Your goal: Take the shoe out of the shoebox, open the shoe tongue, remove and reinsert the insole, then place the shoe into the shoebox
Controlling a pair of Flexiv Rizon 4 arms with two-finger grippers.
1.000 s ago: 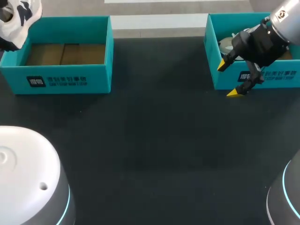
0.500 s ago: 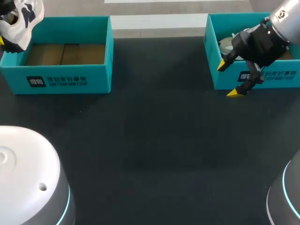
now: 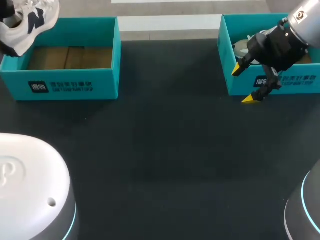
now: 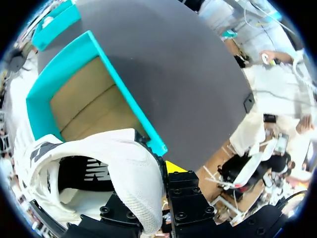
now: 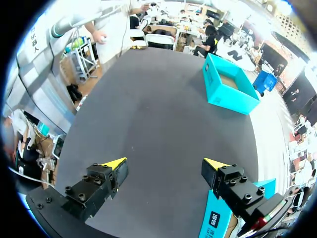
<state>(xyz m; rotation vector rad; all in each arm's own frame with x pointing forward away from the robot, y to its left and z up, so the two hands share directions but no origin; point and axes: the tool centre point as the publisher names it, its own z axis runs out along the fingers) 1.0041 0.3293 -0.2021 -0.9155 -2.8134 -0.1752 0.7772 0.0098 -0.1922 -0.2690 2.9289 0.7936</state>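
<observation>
A white shoe (image 3: 29, 21) with black markings hangs over the far left end of the left teal shoebox (image 3: 70, 82), whose brown floor is bare. In the left wrist view my left gripper (image 4: 159, 173) is shut on the shoe (image 4: 104, 163) at its white mesh wall. One yellow tip shows beside the wall, and the other is hidden inside the shoe. The shoebox (image 4: 121, 94) lies just ahead of and below the fingers. My right gripper (image 3: 245, 82) stands open at the front left corner of the right teal box (image 3: 280, 82), with nothing between its fingers (image 5: 115, 166).
The right teal box holds a pale object (image 3: 242, 48), partly hidden by my right arm. In the right wrist view the left shoebox (image 5: 230, 89) sits far ahead across the black tabletop (image 3: 165, 150). The right box's corner (image 5: 215, 220) is beside one finger.
The shoe has shifted right and turned a little, now further over the left shoebox's end. My right arm and its open gripper have not moved.
</observation>
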